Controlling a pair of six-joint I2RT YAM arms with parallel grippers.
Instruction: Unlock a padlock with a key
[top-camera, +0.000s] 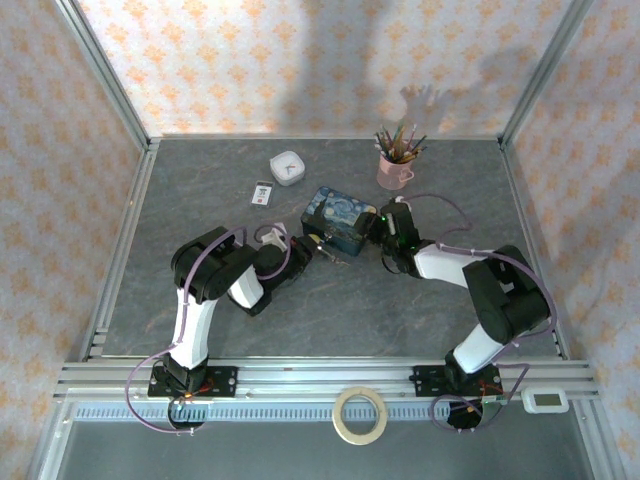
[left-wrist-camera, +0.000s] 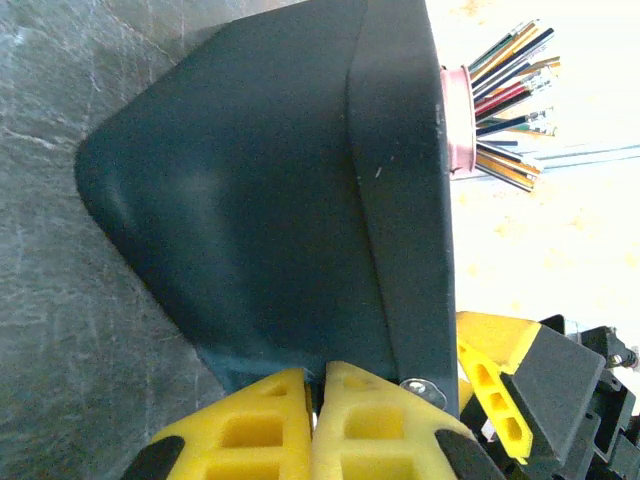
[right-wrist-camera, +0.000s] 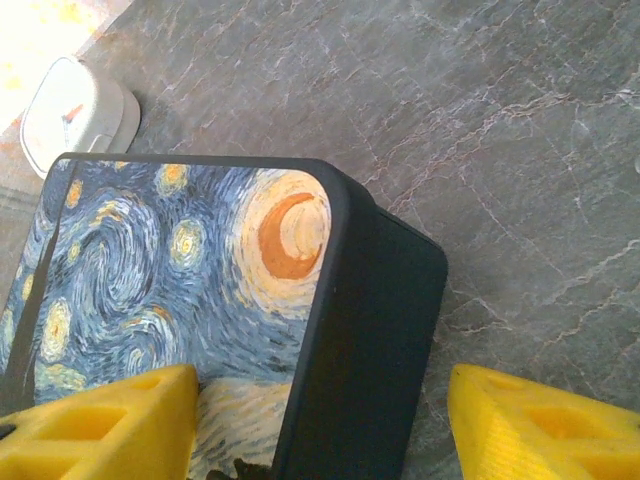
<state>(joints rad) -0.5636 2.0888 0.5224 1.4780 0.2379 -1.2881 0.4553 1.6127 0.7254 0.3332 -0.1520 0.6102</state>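
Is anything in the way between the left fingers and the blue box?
Nothing visible. The shut left fingers point straight at the dark side wall of the box, tips right by its near edge; contact is unclear.

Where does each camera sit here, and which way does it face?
Top external: above and behind the robot, looking down on the table; left arm and right arm flank the blue painted box.
Left wrist: low, facing the box's dark side and the pencil cup; shut left gripper below.
Right wrist: over the box's painted lid; open right gripper straddles its corner.
Shared: all three see the box.
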